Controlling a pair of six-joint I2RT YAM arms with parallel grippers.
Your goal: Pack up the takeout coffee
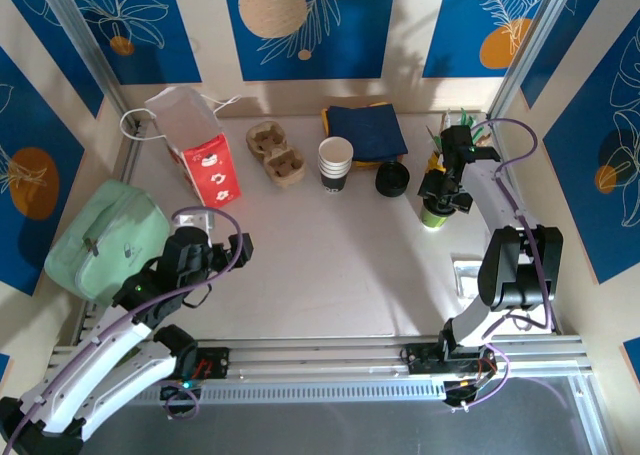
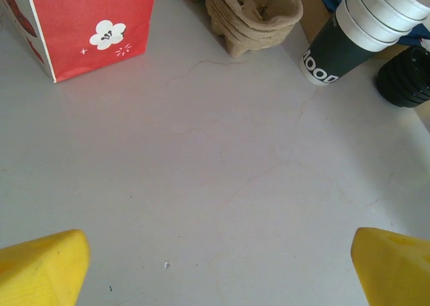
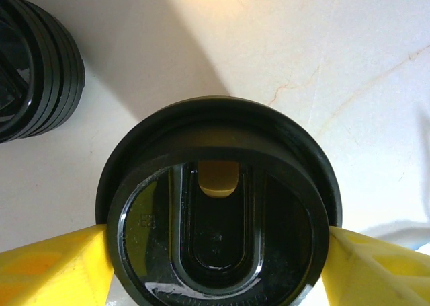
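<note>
Blue leaf-print panels (image 1: 310,20) wall the pale table (image 2: 215,171); left fingers (image 2: 40,269) gape wide, right fingers (image 3: 47,265) flank the takeout coffee (image 3: 218,205), grip unclear.

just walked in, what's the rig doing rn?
Right tool straddles the takeout coffee at the back right of the table, a yellow finger on each side below its black lid, which hides whether they press. The coffee looks to be standing on the table, not yet packed. Left tool hangs open over bare table, short of the red paper bag and the pulp cup carrier.
</note>
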